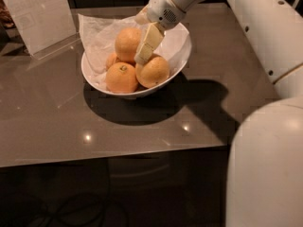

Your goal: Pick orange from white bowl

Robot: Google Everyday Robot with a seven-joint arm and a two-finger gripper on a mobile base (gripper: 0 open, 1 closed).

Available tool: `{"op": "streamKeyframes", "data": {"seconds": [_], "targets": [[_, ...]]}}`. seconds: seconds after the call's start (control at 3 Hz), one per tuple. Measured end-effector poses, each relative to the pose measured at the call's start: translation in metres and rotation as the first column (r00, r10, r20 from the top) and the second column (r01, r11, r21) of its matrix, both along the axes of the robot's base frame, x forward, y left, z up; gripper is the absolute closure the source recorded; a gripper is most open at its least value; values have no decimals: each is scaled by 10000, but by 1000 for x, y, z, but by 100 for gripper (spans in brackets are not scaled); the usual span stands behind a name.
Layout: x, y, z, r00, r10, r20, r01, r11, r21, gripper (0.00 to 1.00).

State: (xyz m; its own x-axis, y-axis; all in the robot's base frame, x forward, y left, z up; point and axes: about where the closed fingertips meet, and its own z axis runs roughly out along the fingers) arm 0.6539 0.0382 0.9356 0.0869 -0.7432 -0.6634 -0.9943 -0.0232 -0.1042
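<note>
The white bowl (182,51) stands on the grey table, lined with crumpled white paper. Several oranges lie in it. The orange (126,42), large and evenly pale, sits at the top of the pile. An orange with a dark stem dimple (121,77) lies at the front, and a yellower one (155,72) at the front right. A fourth orange (111,60) peeks out at the left. My gripper (143,56) reaches down into the bowl from the upper right, against the right side of the orange and above the yellower one.
A clear plastic sign holder (38,15) stands at the table's back left. The table's front edge (118,156) runs across the lower part of the view. My white arm and body (265,126) fill the right side.
</note>
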Motion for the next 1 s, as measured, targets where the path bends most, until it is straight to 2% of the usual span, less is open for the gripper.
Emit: {"op": "streamKeyframes", "data": {"seconds": [0.33, 0.67, 1.0], "targets": [[3, 7, -2, 10000, 72, -64, -71, 9999, 139, 0], [16, 24, -11, 9997, 174, -189, -160, 9971, 748, 0], [17, 25, -13, 9996, 177, -211, -160, 9970, 763, 0]]}}
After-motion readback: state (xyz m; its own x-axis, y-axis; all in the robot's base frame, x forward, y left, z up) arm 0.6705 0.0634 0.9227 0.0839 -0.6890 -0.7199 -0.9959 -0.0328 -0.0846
